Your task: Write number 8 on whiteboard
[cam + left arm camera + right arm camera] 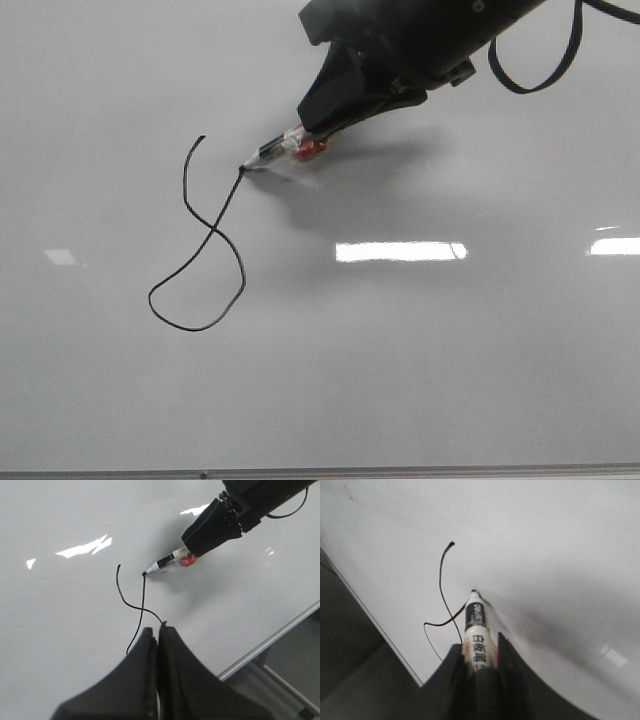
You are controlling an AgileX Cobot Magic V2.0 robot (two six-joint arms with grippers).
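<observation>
The whiteboard point(420, 380) fills the front view, glossy pale grey. On it is a thin black line point(213, 232): a hook at the top, a closed lower loop, and an upper loop still open. My right gripper point(318, 128) is shut on a white marker point(280, 148) with red tape; the marker tip touches the board at the line's upper right end. In the right wrist view the marker point(477, 635) sits between the fingers, with the line point(441, 587) beside it. My left gripper point(157, 630) is shut and empty, out of the front view.
A thin grey frame edge point(320, 470) runs along the board's near side, also seen in the left wrist view point(270, 642). A black cable point(545, 70) loops from the right arm. Bright light reflections point(400, 251) lie on the board.
</observation>
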